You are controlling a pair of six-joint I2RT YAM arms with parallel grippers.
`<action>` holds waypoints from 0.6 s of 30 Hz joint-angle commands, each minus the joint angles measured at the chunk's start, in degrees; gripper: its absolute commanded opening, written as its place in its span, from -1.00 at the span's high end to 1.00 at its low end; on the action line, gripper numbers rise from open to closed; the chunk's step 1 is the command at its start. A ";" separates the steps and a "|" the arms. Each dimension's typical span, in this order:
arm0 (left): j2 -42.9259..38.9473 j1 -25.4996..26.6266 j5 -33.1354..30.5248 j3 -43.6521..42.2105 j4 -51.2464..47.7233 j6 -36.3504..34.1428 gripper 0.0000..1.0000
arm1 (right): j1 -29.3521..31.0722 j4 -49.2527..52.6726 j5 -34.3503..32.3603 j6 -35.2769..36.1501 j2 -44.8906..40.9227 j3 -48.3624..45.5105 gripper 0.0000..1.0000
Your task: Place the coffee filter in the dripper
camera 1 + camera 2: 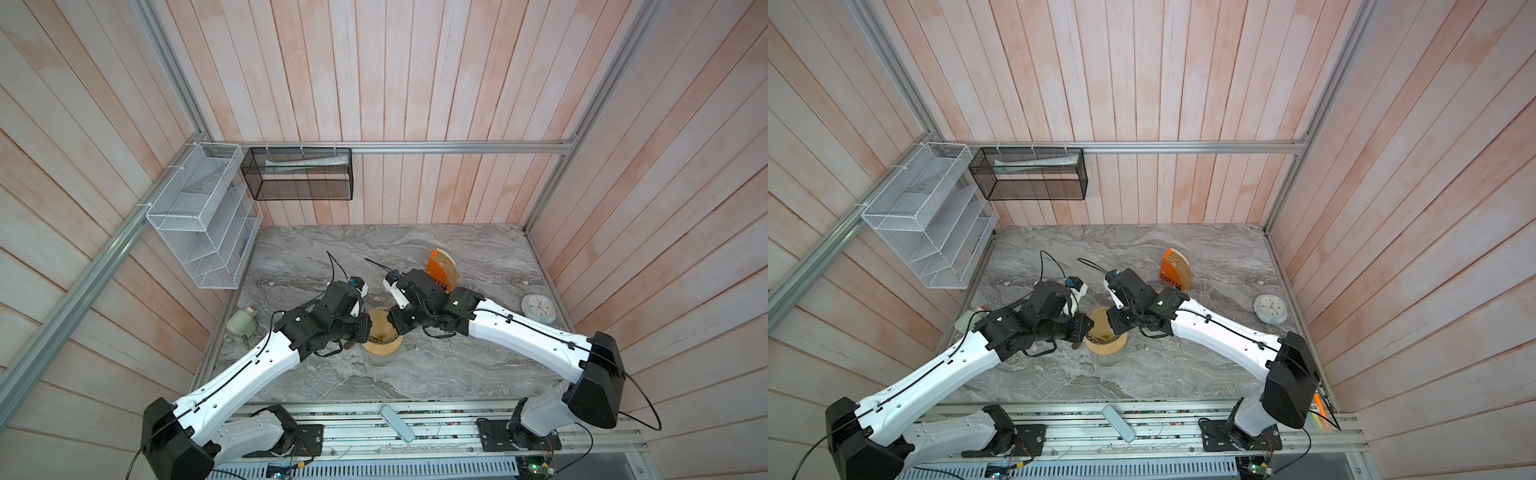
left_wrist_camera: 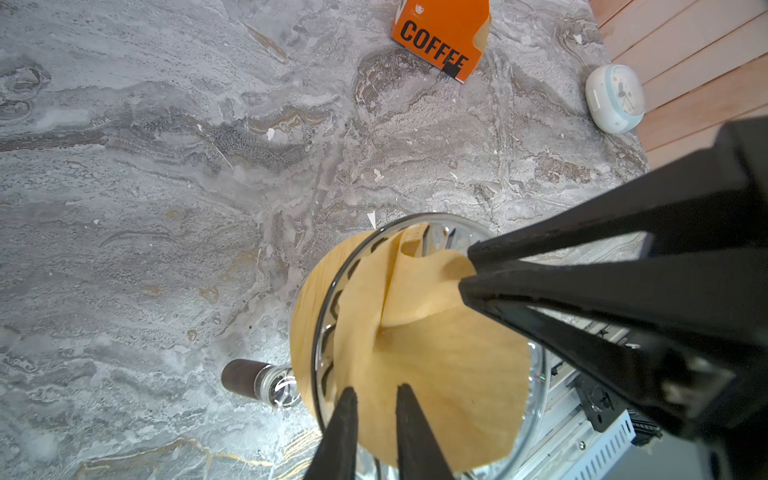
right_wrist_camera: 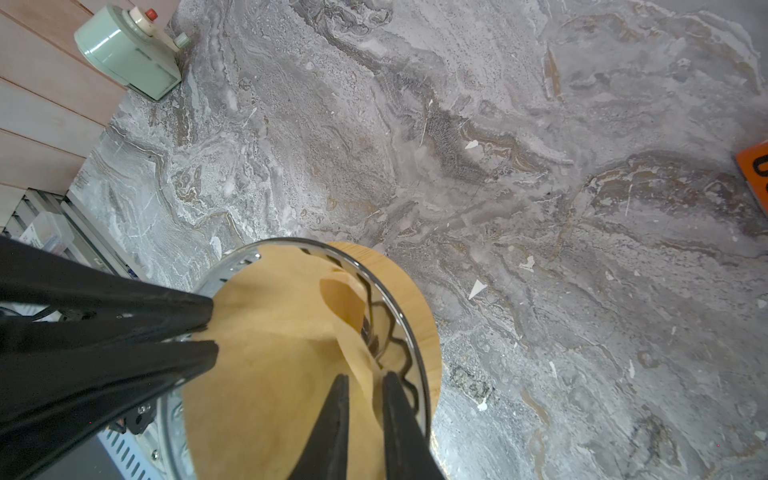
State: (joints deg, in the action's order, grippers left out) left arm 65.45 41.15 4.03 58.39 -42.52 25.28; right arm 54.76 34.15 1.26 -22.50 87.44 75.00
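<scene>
Two black-and-white robot arms meet over a grey marble table [image 2: 166, 208], both reaching down into the same spot. The dripper [image 2: 334, 299], a smoky see-through ribbed funnel, sits on a pale wooden ring [image 2: 305, 316] on top of a glass jug whose dark handle [image 2: 243, 376] sticks out to one side. The tan coffee filter [image 2: 436, 357] is already inside the dripper, opened into a cone, and it shows in both top views as a tan patch between the two wrists [image 1: 379, 324]. The left gripper [image 2: 376, 388] has its jaws slightly apart at one side of the paper's rim. The right gripper [image 3: 366, 375] is at the opposite side, its jaws also slightly parted and not pinching. Whether any finger touches the paper is hard to tell at this angle. An inner flap of the filter stands away from the wall instead of lying flat. The placing looks largely done. What seems left is to settle that flap and lift both arms clear. An orange stand lettered COFFEE [image 2: 440, 37] stands well apart, farther back.
</scene>
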 commanded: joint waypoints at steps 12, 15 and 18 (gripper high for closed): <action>-1.87 -0.19 -0.96 2.34 -0.32 0.23 0.58 | -0.01 1.79 -1.37 -0.88 -2.00 1.98 0.54; -1.90 -0.20 -1.04 2.35 -0.20 0.23 0.58 | -0.01 1.71 -1.73 -1.01 -2.23 2.00 0.53; -2.12 -0.16 -1.29 2.34 0.00 0.36 0.58 | 0.00 1.79 -2.04 -1.06 -2.44 2.28 0.50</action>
State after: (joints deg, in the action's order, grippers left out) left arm 64.38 41.15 4.01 59.16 -42.78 25.28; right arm 54.76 34.59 0.69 -22.90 86.70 75.48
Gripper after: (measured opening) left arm 0.208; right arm 0.248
